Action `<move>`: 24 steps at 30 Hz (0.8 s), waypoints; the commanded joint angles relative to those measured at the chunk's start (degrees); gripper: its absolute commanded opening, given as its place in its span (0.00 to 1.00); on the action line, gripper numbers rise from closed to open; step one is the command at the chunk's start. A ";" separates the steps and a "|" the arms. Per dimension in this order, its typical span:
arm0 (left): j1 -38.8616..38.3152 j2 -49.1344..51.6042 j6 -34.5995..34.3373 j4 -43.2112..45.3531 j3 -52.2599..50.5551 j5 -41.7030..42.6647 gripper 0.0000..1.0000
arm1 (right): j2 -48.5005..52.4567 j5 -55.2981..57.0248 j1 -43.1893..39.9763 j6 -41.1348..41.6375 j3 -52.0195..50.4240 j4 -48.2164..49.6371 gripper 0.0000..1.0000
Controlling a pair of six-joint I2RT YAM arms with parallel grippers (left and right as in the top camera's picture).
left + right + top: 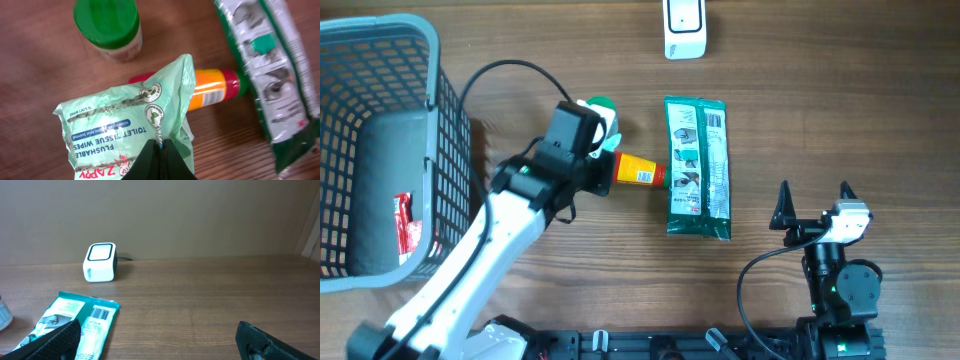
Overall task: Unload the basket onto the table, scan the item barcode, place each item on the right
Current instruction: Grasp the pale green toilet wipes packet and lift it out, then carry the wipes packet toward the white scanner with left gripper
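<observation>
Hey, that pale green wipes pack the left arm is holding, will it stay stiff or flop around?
Probably floppy: the wipes pack is soft film, creased and bent where the jaws pinch its edge. Likely light too, since that small pinch seems to carry it.

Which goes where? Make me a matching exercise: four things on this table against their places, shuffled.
Things:
1. wipes pack
2. orange bottle
3. white scanner
4. grey basket

Places:
A. far side of the table
B. robot's left side, red packet inside
C. pinched in the left jaws
D. lying beside the long green packet

Pairs: 1-C, 2-D, 3-A, 4-B
</observation>
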 commanded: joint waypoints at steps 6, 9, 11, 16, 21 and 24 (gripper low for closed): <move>2.58 3.65 6.12 -0.17 0.37 -2.25 0.04 | -0.11 0.90 0.26 0.66 -0.04 0.33 1.00; 3.32 3.65 9.46 -0.92 0.37 -2.23 0.04 | -0.11 0.90 0.26 0.68 -0.04 0.31 1.00; 3.30 3.65 9.42 -0.94 0.37 -1.46 0.04 | -0.11 0.90 0.26 0.68 -0.04 0.33 1.00; 6.34 3.65 10.23 -1.11 0.37 4.33 0.04 | -0.11 0.90 0.26 0.66 -0.04 0.31 1.00; 13.75 3.63 19.47 -3.91 0.37 17.64 0.04 | -0.11 0.90 0.26 0.68 -0.04 0.33 1.00; 17.90 3.61 20.13 -4.46 0.37 23.76 0.04 | -0.11 0.90 0.26 0.66 -0.04 0.33 1.00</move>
